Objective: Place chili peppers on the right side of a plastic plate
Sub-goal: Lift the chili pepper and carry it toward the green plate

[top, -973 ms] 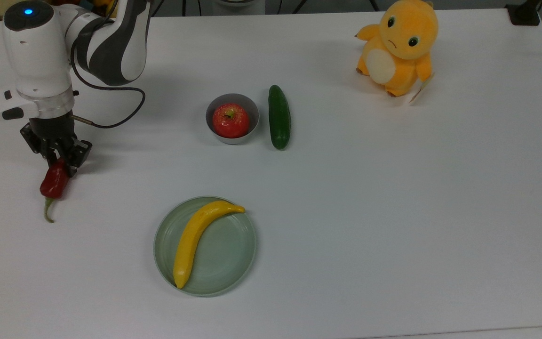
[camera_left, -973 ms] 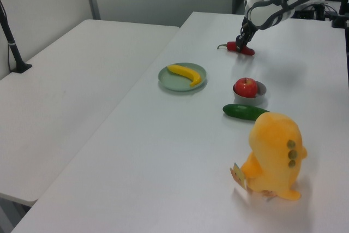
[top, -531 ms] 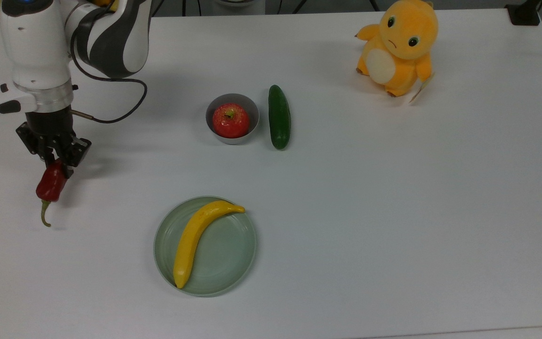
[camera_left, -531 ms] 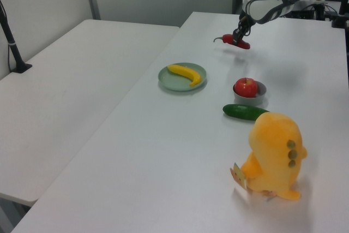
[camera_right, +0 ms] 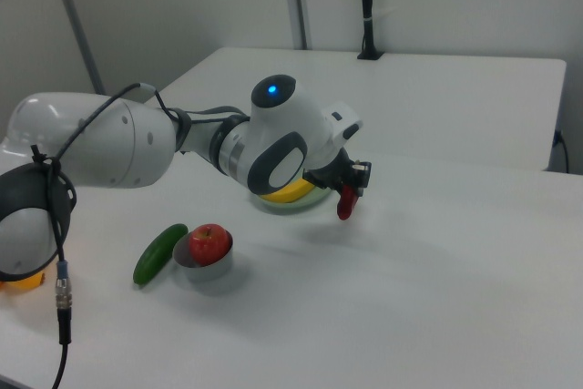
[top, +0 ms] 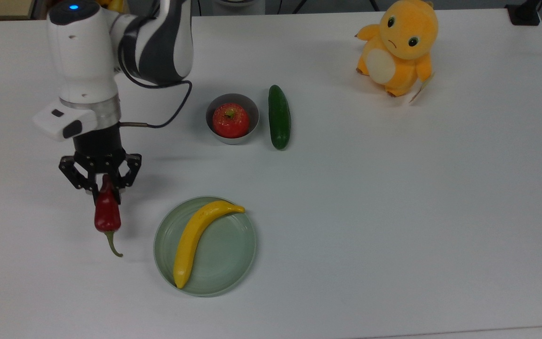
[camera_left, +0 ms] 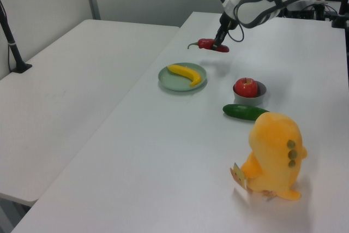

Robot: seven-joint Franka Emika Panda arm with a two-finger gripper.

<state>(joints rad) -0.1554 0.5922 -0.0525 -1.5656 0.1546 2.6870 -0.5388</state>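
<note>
Chili pepper (top: 107, 213) in gripper (top: 103, 184); banana (top: 197, 238) across plate (top: 233, 254).

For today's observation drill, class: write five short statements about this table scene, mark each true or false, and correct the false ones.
1. The pincer holds the chili above the table. True.
2. The banana lies on the plate. True.
3. The apple sits on the plate. False: it sits in the grey bowl.
4. In the top view, the chili hangs on the top view's right of the plate. False: it hangs on the top view's left of the plate.
5. The cucumber lies inside the bowl. False: it lies on the table beside the bowl.
</note>
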